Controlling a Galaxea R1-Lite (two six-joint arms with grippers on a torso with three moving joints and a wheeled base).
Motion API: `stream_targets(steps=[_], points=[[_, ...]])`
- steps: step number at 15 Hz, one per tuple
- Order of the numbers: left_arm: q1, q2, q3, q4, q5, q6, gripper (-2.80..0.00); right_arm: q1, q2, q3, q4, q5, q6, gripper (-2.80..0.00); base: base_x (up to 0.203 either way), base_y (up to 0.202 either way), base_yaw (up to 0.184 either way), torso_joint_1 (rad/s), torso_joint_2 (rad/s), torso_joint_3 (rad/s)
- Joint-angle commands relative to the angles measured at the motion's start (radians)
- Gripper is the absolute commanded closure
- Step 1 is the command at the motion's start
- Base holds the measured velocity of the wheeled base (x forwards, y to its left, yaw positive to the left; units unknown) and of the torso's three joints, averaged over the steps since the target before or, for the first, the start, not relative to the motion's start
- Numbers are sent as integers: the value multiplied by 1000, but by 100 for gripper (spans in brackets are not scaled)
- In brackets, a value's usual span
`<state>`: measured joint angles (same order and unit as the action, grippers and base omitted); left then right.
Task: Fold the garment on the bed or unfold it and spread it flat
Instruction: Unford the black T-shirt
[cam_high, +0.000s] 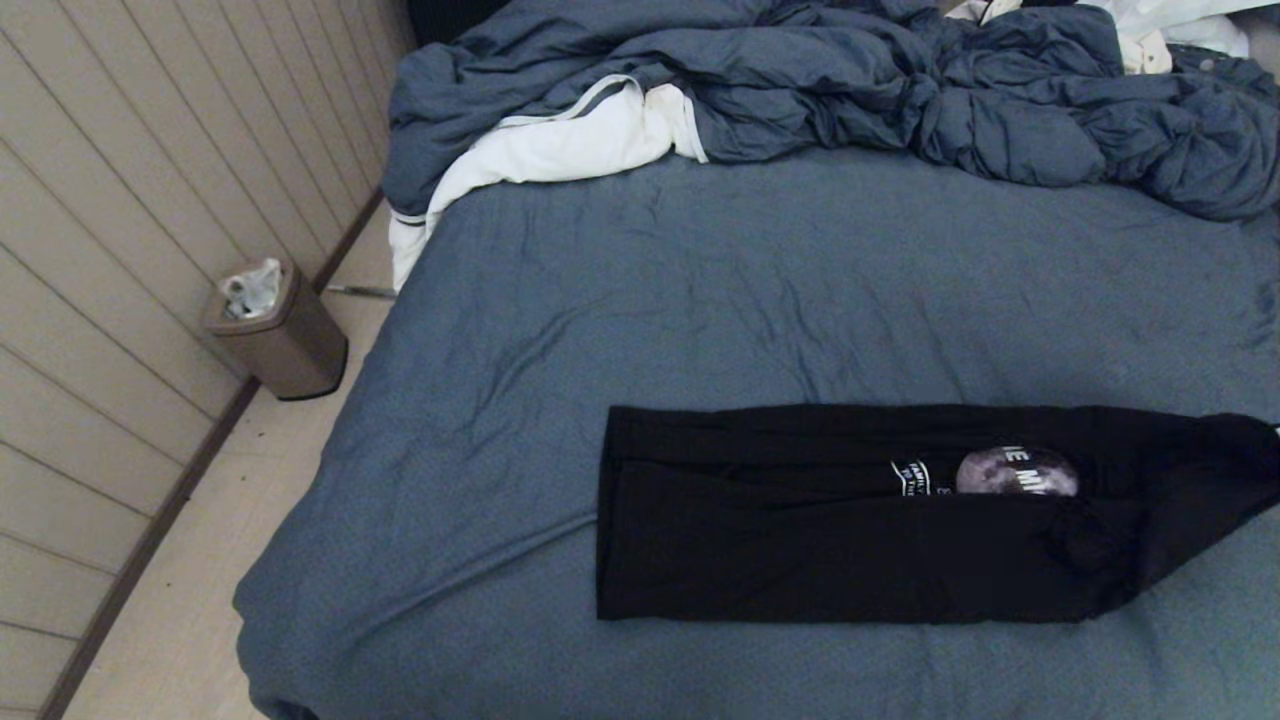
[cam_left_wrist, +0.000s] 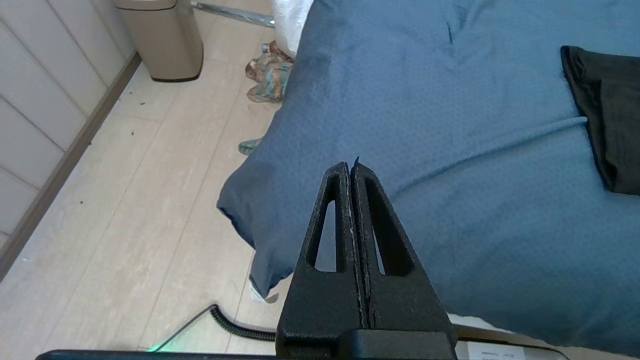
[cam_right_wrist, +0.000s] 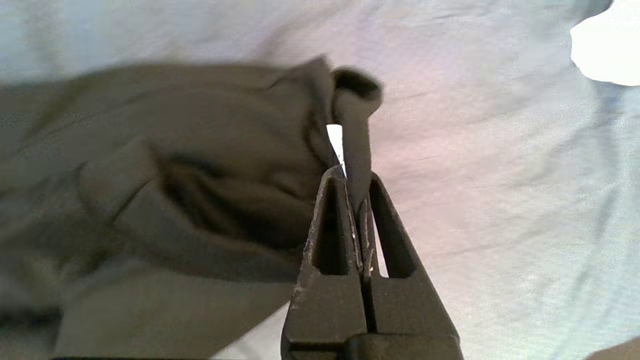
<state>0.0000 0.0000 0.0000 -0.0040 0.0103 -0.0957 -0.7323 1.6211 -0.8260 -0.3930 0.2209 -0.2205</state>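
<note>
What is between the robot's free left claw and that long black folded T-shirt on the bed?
Nothing visible: only bare blue-grey bed sheet separates the shut left gripper from the black T-shirt. The right gripper pinches its fabric.

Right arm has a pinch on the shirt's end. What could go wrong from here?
1. The right gripper is shut on only a thin fold of the T-shirt, so the cloth may slip out under a pull.
2. The shirt lies folded lengthwise in a long strip on the bed; dragging from one end could undo those folds.
3. The left gripper, shut and empty near the bed's corner, holds nothing, so the far end may slide.
</note>
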Motion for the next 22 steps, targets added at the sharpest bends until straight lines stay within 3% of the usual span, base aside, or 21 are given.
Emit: stream_targets(steps=[1, 6, 7, 14, 18, 19, 22], points=[[0, 0, 0, -1, 0, -1, 0, -29, 55, -32, -1, 6, -24, 0, 0, 0, 0, 0, 0, 0], [0, 0, 0, -1, 0, -1, 0, -22, 120, -20, -7, 48, -76, 0, 0, 0, 0, 0, 0, 0], [0, 0, 0, -1, 0, -1, 0, -21, 117, -10, -7, 50, -78, -280, 0, 0, 0, 0, 0, 0], [0, 0, 0, -2, 0, -1, 0, -49, 76, -18, -3, 123, -72, -280, 0, 0, 0, 0, 0, 0], [0, 1, 0, -2, 5, -1, 0, -36, -32, -31, 10, 210, 35, -280, 0, 0, 0, 0, 0, 0], [0, 0, 0, 1, 5, -1, 0, -28, -60, -31, 25, 217, 52, 0, 0, 0, 0, 0, 0, 0], [1, 9, -48, 12, 9, -12, 0, 13, -86, -68, 138, 219, 58, 0, 0, 0, 0, 0, 0, 0]])
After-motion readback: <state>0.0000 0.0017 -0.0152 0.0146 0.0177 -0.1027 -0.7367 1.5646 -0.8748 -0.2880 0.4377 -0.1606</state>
